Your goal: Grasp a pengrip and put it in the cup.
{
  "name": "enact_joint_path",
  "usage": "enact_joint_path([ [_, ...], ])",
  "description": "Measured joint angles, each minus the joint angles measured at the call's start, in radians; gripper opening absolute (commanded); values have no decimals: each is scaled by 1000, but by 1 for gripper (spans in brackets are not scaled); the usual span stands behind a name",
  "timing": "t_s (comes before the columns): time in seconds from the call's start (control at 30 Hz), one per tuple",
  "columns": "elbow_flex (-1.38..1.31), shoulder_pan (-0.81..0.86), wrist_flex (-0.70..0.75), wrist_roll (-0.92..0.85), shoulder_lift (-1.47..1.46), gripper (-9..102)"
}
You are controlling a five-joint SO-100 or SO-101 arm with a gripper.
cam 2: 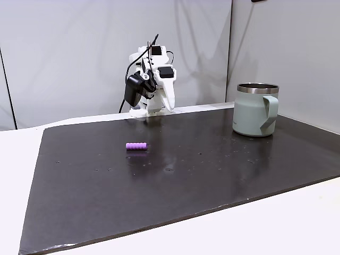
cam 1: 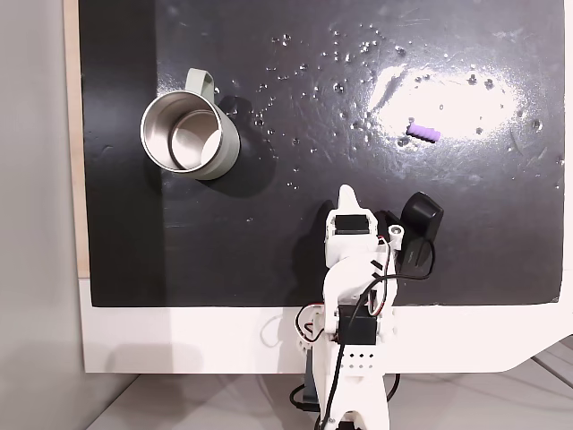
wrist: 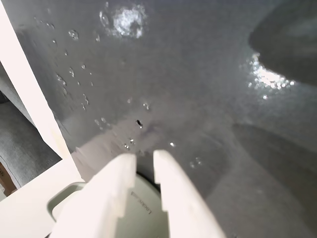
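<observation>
Reach not begun: arm folded at tabletop (cam 1: pixel 125 269) edge, fingers (wrist: pixel 171 193) nearly closed, empty. Next: open, reach pengrip (cam 1: pixel 423 133); cup (cam 1: pixel 224 148) waits.

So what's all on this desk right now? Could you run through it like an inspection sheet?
Surface: black mat with small dimples and glare, on a white table.
Job's things: purple pengrip lying on the mat, apart from the arm; steel cup upright, looks empty.
Clutter: nothing seen.
Hand: hand empty, fingers nearly together, folded back near the arm's base.
Cables: black wires along the arm.
Surroundings: pale walls.
</observation>
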Motion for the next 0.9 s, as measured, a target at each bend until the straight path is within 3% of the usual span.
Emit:
enact_joint_path([
  [0.13, -160, 2, 49, -9, -77, 0],
  [0.57, -828, 129, 334, -41, -749, 0],
  [0.7, -982, 201, 364, -55, -928, 7],
  [0.9, -1229, 275, 453, -95, -1192, 25],
])
